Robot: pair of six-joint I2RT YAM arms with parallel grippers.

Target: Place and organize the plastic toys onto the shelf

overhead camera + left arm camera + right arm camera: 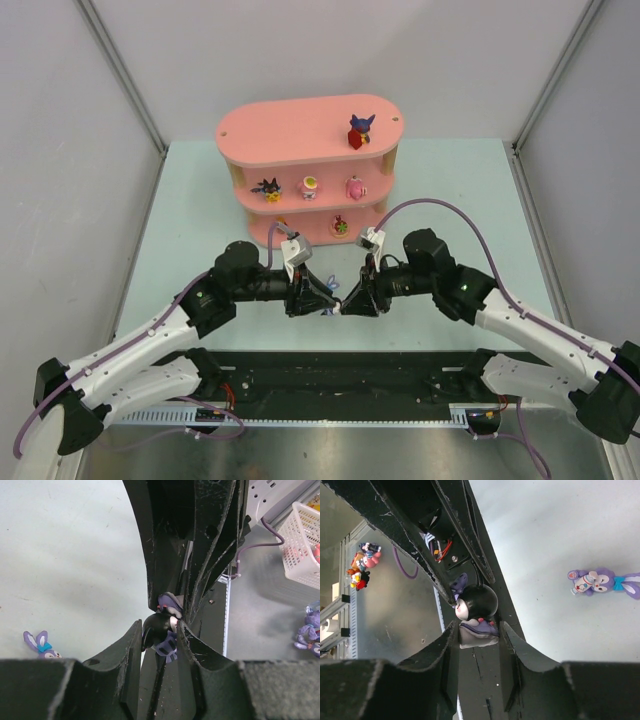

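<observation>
A small plastic toy with a round black head and purple body [159, 626] hangs above the table in front of the pink three-tier shelf [300, 125]. My left gripper [160, 628] is shut on its head. My right gripper [478, 629], facing the left one, has both jaws against the toy's grey-purple base [477, 635]. The two grippers meet tip to tip [335, 302]. A blue-purple rabbit toy [600, 581] lies on the table beside them. One red-purple toy [360, 131] stands on the shelf's top board; several more stand on the lower boards.
The black-eared toy [267, 188], a yellow-pink one [310, 185] and a pink one [355, 187] fill the middle board. Off the table, a white basket [305, 545] and a cluster of toys [362, 566] sit on the grey floor. A black rail [340, 375] runs along the near edge.
</observation>
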